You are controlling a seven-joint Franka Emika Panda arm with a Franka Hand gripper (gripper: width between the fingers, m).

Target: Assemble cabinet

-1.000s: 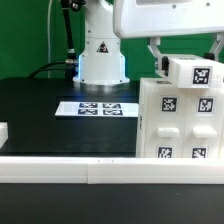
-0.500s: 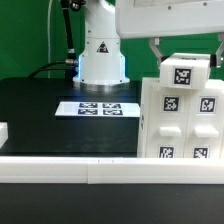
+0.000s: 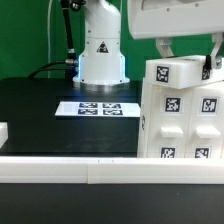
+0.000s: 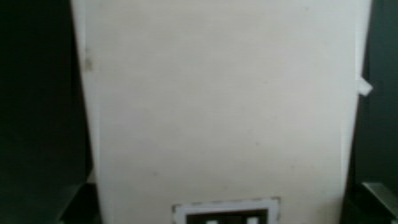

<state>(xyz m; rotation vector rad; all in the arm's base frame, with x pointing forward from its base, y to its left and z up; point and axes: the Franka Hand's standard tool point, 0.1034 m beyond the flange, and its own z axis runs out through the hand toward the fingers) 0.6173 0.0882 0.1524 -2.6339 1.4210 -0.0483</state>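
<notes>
The cabinet body [image 3: 182, 128] stands at the exterior view's right, a white box with several black-and-white tags on its front. A smaller white tagged part [image 3: 178, 72] sits tilted at its top edge. My gripper [image 3: 188, 52] comes down from above, with a dark finger on each side of this part, and is shut on it. In the wrist view the white part [image 4: 214, 100] fills the frame, with one tag at its lower end. My gripper [image 4: 226, 205] has dark fingers [image 4: 71, 203] at both lower corners.
The marker board [image 3: 98, 108] lies on the black table before the white robot base [image 3: 100, 55]. A white rail [image 3: 60, 170] runs along the front edge. A small white piece [image 3: 3, 131] sits at the exterior view's far left.
My gripper and the held tagged part have turned at the top of the cabinet body. The part now looks slightly more tilted.
</notes>
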